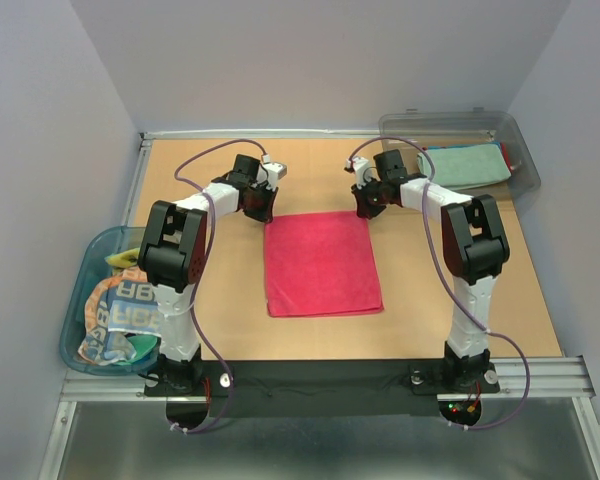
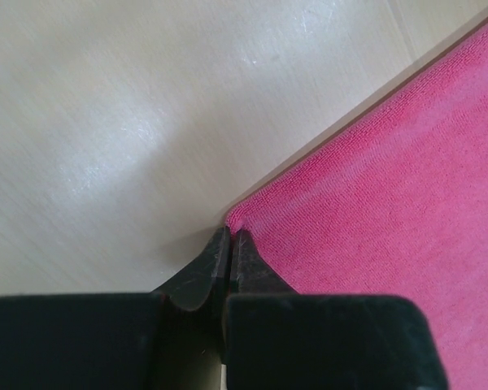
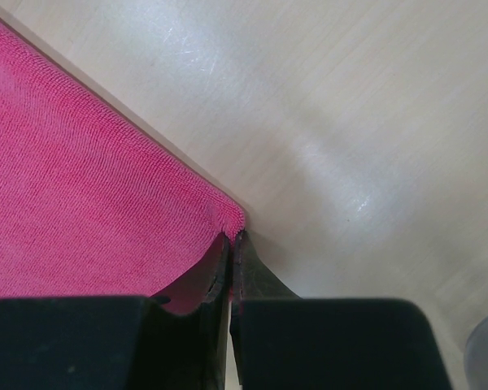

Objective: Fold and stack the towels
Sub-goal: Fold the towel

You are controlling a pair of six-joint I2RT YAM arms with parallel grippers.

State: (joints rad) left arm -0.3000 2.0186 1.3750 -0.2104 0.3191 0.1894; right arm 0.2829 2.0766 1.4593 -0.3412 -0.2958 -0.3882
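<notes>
**Item 1: magenta towel** (image 1: 322,265). We find it spread flat in a single layer at the middle of the tabletop (image 1: 480,300). It looks nearly square. Its slightly longer axis seems to run from the far side towards the arm bases, turned a little off the tabletop's edges. The far edge runs left to right between the two wrists.

**Item 2: left fingers** (image 2: 202,278). Pressed together on the far left corner of the magenta towel, whose tip shows just past them.

**Item 3: right fingers** (image 3: 202,278). Likewise pressed together, on the far right corner.

**Item 4: clear grey bin** (image 1: 525,172). It sits at the far right corner of the tabletop, well apart from the spread towel. A folded teal towel (image 1: 467,165) lies inside with its long axis left to right.

**Item 5: blue-rimmed tub** (image 1: 72,300). It sits off the tabletop's left edge, beside the left arm. We see a crumpled striped towel (image 1: 130,312) with big letters in it, and a yellow towel (image 1: 123,260) at its far end.

**Item 6: arms**. One flanks each side of the magenta towel, and both reach inward over its far corners.
</notes>
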